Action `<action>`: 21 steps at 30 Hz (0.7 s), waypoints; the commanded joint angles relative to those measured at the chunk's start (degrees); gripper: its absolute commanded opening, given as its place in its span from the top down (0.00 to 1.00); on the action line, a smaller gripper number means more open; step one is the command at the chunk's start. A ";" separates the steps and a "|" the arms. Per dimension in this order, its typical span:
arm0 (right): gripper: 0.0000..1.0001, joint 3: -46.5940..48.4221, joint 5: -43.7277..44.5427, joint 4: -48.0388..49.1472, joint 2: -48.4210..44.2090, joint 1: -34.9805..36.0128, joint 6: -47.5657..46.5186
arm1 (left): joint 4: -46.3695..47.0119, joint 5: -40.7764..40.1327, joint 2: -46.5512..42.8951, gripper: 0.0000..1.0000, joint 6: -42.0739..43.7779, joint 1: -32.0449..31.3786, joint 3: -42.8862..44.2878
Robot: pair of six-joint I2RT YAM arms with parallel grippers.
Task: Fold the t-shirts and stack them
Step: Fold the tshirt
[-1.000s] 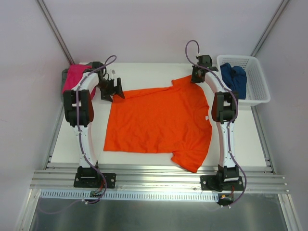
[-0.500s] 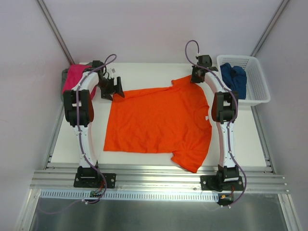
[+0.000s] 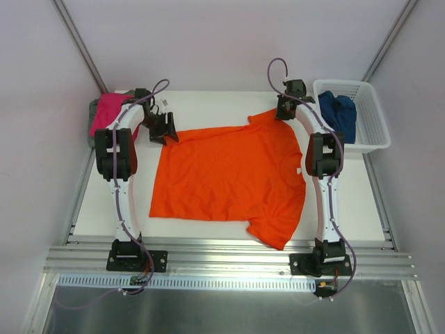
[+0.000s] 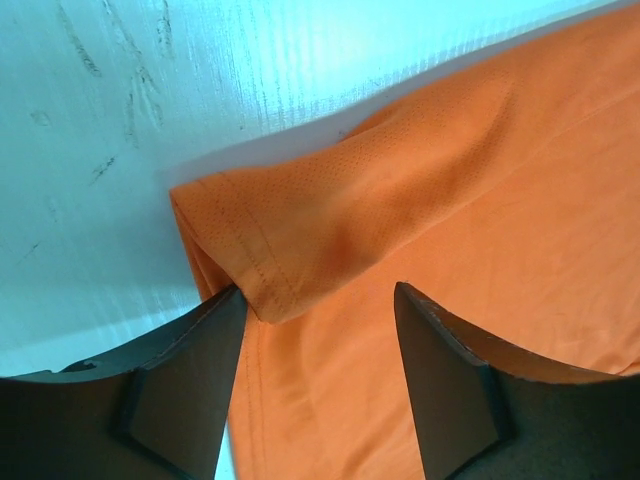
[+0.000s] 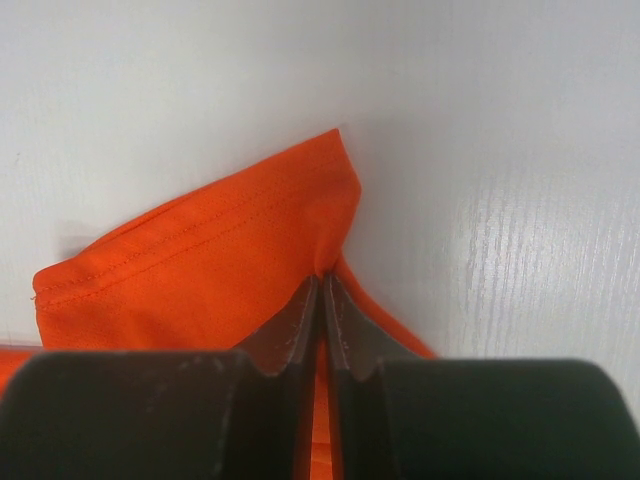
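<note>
**Orange tee flat, both far corners covered**

Orange t-shirt is spread flat in the ctr of the table, hem to the left, collar to the right, near sleeve lying close to the table's front edge.

Over on the right: right gripper is clamped tight on the far sleeve, w/ fingers pressed together and a pinch of orange cloth btwn the tips. Sleeve hem fans out flat on the white top just ahead of them.

On the left: left gripper sits low over the shirt's far-left hem corner, jaws apart, nothing gripped. The doubled-over corner w/ its stitched hem lies in the gap btwn the two fingers, and the left finger is right up against the fabric edge; can't tell if it's actually touching.

Rest of the load: pink t-shirt on top of the grey t-shirt at the far-left table corner. Dark blue t-shirt is bunched inside the white basket, far right.
</note>
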 commanded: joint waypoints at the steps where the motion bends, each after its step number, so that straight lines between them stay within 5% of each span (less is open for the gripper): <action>1: 0.92 -0.40 -0.11 -0.61 -3.85 0.08 -0.58 | -0.65 1.74 0.29 0.39 1.07 -0.86 1.24; 4: 0.92 -0.22 -0.37 -0.61 -3.67 0.08 -0.40 | -0.65 1.74 -0.41 0.39 1.16 -0.86 0.72; 7: 0.91 -0.04 -0.46 -0.61 -3.58 0.08 -0.31 | -0.65 1.65 -0.94 0.59 1.16 -0.86 0.19; 11: 0.92 0.13 -0.54 -0.52 -3.49 0.08 -0.23 | -0.65 0.60 -1.99 1.00 1.07 -1.12 -0.51; 21: 0.99 -0.31 -0.81 -0.70 -5.60 -0.62 -0.93 | -0.74 -3.19 -8.32 1.00 1.33 -1.12 -5.26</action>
